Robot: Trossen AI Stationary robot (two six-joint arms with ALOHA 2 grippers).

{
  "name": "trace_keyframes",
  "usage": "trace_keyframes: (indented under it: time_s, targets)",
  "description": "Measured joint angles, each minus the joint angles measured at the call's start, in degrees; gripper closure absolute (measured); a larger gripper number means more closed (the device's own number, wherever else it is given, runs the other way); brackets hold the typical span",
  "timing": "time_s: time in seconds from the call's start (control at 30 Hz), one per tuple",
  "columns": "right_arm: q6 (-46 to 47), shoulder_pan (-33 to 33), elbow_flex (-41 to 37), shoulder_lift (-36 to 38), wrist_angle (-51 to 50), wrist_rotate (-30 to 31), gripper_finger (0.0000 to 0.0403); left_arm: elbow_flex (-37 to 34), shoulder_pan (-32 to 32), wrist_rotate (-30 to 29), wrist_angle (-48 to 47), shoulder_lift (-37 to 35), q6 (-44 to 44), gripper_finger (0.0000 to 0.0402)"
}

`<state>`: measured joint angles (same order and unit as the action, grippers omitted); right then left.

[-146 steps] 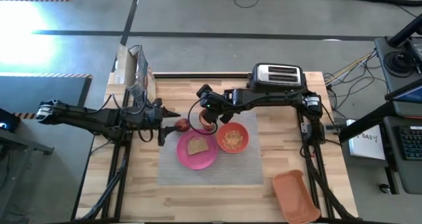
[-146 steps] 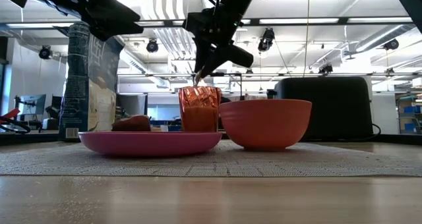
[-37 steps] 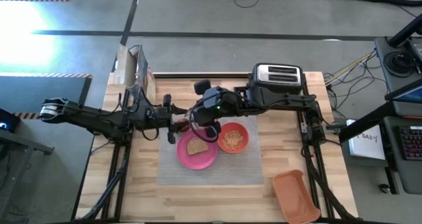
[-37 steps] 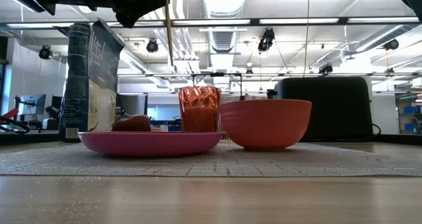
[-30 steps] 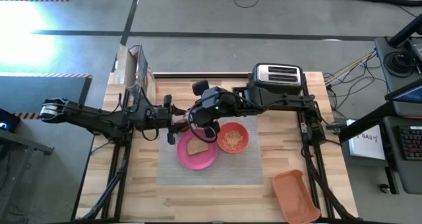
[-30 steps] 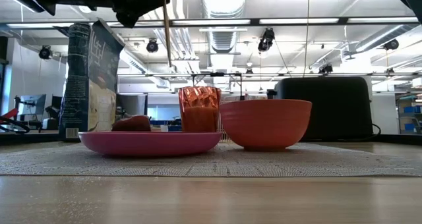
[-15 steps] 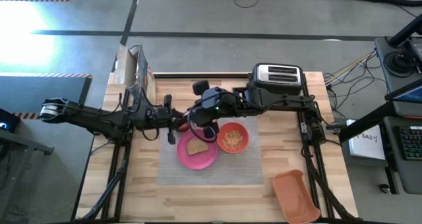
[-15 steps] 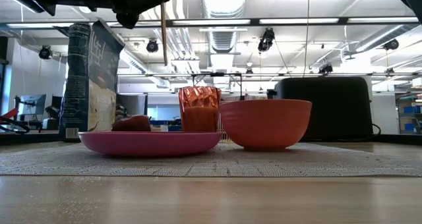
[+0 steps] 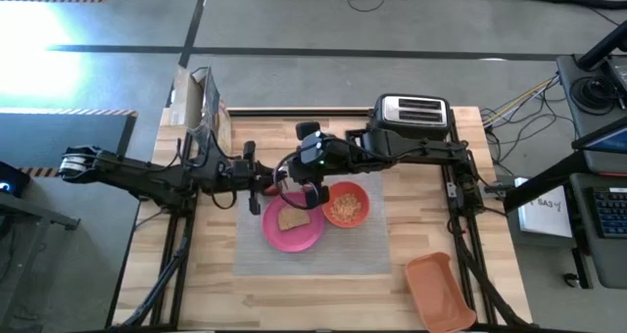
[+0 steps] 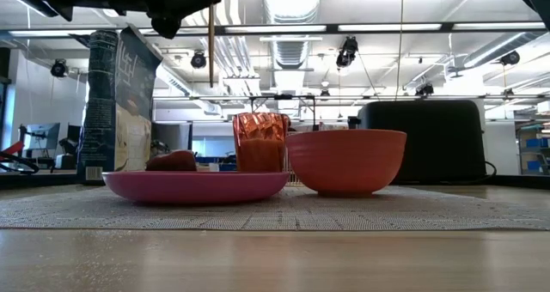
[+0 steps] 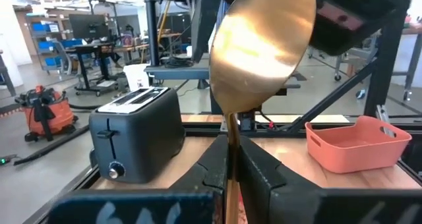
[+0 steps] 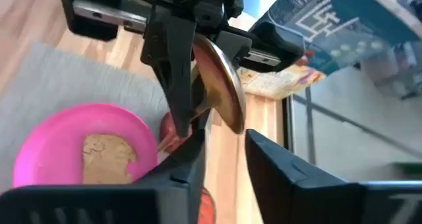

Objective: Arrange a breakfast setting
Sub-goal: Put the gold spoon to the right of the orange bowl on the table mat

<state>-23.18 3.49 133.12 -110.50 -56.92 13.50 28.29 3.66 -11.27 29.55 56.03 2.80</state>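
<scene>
Left gripper (image 11: 232,163) clamps one gold spoon (image 11: 260,49); right gripper (image 12: 224,165) spread.

Pink plate (image 9: 292,225) with toast (image 9: 293,216) sits on the grey placemat (image 9: 313,255), orange bowl (image 9: 345,205) just right of it. Orange cup (image 10: 259,142) behind them. Gold spoon (image 11: 260,46) is held upright above, apple (image 12: 173,130) near the plate's far left edge.

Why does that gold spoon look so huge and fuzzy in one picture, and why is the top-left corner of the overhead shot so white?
Left wrist view: the gold spoon sits very near the lens, so its bowl is out of focus with soft glare, while the toaster behind is sharper. High view: bright light washes out the floor there.
</scene>
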Motion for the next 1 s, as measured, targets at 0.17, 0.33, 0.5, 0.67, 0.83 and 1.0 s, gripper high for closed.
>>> trace_keyframes:
  time_s: [0.17,0.33,0.5,0.67,0.83,1.0]
  targets:
    - [11.7,0.1,0.0,0.4,-0.6,2.6,0.027,0.0,0.0,-0.1,1.2,0.0,-0.1,0.0399]
    - [25.9,0.0,-0.1,0.5,-7.0,5.2,0.0257,0.0,0.0,-0.2,5.0,-0.7,1.6,0.0399]
    - [28.7,1.1,-2.0,0.0,-6.5,4.4,0.026,0.0,0.0,-0.3,9.5,-1.1,2.9,0.0399]
    - [28.5,2.0,-5.1,0.0,0.5,4.3,0.0266,0.0,0.0,-0.2,13.5,-1.0,3.7,0.0399]
    - [27.6,1.8,-6.6,0.0,3.8,4.5,0.0262,0.0,0.0,0.8,14.5,-1.1,2.8,0.0398]
    - [25.1,1.9,-6.9,0.0,8.5,4.5,0.0257,0.0,0.0,1.8,15.0,-1.1,2.5,0.0398]
